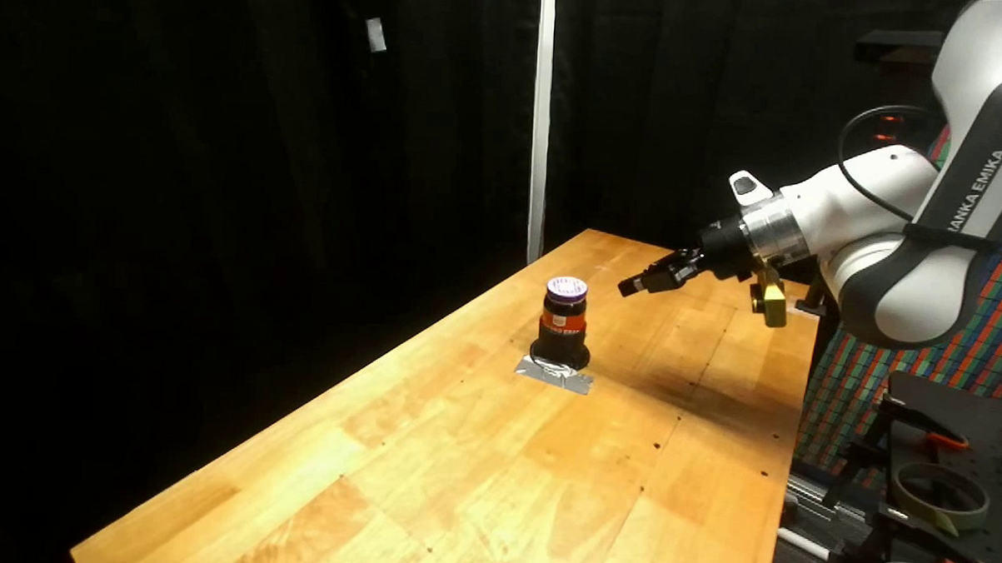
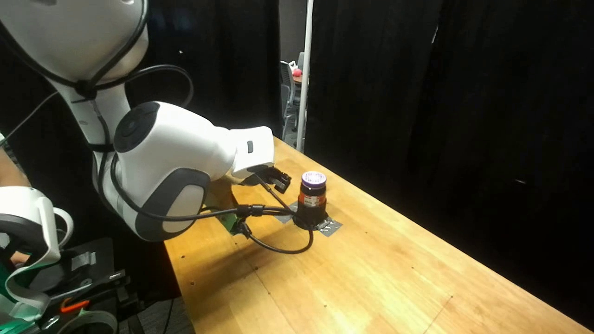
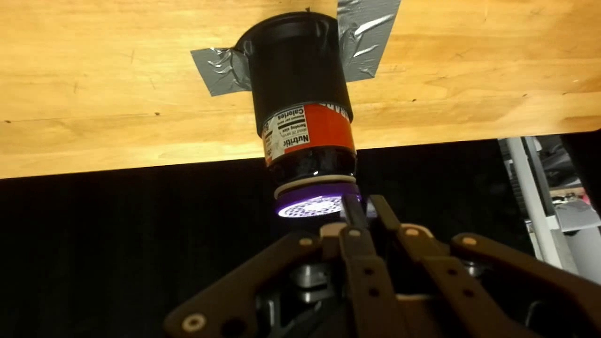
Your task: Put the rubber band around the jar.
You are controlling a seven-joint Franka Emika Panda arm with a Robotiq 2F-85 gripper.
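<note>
The jar [image 3: 324,131] is dark, with a red-orange label and a purple-rimmed lid. It stands upright in both exterior views [image 1: 563,321] [image 2: 312,199], its lower part in a black holder [image 3: 300,70]. In the wrist view a thin tan ring, apparently the rubber band [image 3: 324,180], runs around the jar just under the lid; its far side is hidden. My gripper [image 3: 367,206] has its fingertips almost together, with nothing visible held. In an exterior view it [image 1: 630,286] is apart from the jar, beside the lid's height; it also shows in an exterior view [image 2: 282,183].
Grey tape [image 3: 223,72] fixes the holder to the wooden table [image 1: 478,447]. A table edge runs behind the jar, with black curtains beyond. The arm's black cable [image 2: 287,252] hangs in front of the holder in an exterior view. A dark side cart [image 1: 963,406] stands beside the table.
</note>
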